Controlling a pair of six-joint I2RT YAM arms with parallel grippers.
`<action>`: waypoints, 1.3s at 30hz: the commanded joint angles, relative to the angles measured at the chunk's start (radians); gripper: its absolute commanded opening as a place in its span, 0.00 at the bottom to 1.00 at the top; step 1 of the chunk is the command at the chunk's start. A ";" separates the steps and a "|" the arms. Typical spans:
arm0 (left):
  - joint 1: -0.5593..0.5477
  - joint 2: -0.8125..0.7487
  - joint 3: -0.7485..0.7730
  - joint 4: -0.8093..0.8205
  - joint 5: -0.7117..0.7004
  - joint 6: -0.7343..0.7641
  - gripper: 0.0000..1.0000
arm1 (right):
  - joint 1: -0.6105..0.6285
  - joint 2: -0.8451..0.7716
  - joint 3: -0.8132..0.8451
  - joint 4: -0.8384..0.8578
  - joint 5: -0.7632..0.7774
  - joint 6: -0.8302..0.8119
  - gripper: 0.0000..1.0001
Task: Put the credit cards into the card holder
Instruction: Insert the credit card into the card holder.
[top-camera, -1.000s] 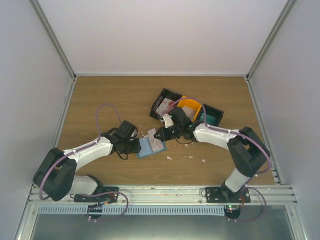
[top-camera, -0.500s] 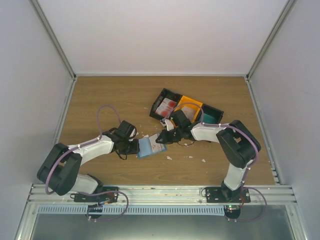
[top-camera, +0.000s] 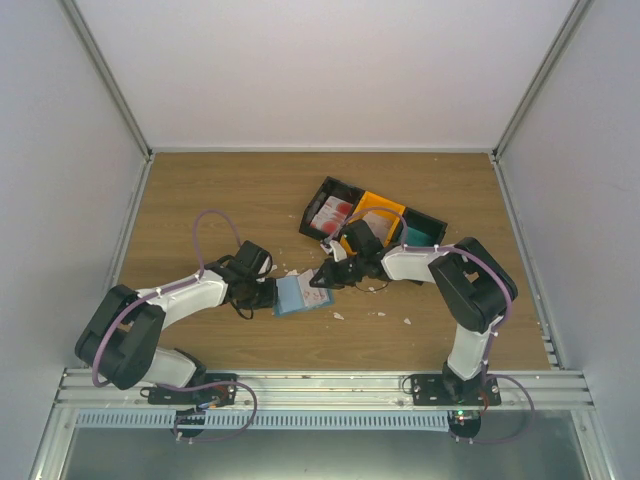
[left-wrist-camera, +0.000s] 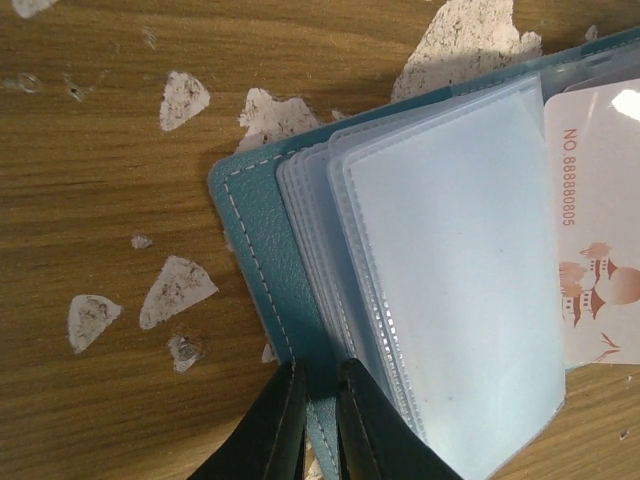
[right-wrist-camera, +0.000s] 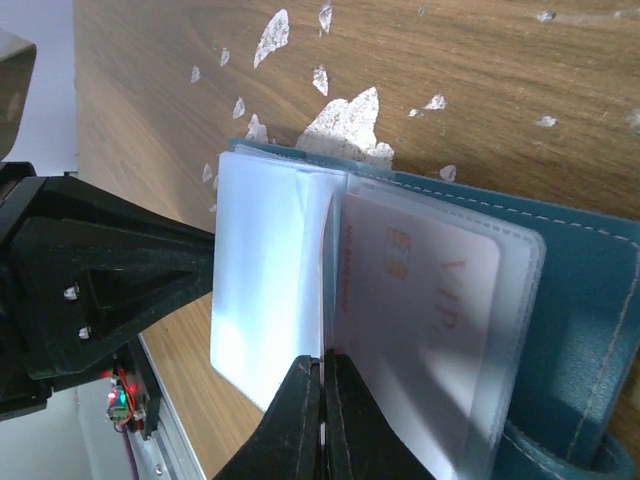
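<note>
We judge card holder (left-wrist-camera: 255, 240) floppy, left claw (left-wrist-camera: 320, 400) resting on its cover; right claw (right-wrist-camera: 322, 378) pinches stiff, slick credit card (right-wrist-camera: 420, 320) edgewise.

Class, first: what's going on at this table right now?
The jaws of the left arm rest on the blue cover of the open card holder on the table. The jaws of the right arm grip a white, red-printed credit card that sits partly in one clear sleeve. More cards lie in the tray behind.
</note>
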 joint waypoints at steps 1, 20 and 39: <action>-0.003 0.010 -0.028 0.019 -0.003 -0.001 0.14 | 0.011 0.011 -0.011 0.048 -0.046 0.024 0.00; -0.004 -0.100 -0.040 0.056 0.033 -0.025 0.25 | 0.014 -0.045 -0.025 0.015 0.023 0.069 0.00; -0.002 0.003 -0.062 0.060 0.017 -0.016 0.14 | 0.014 -0.044 -0.058 0.098 -0.005 0.153 0.01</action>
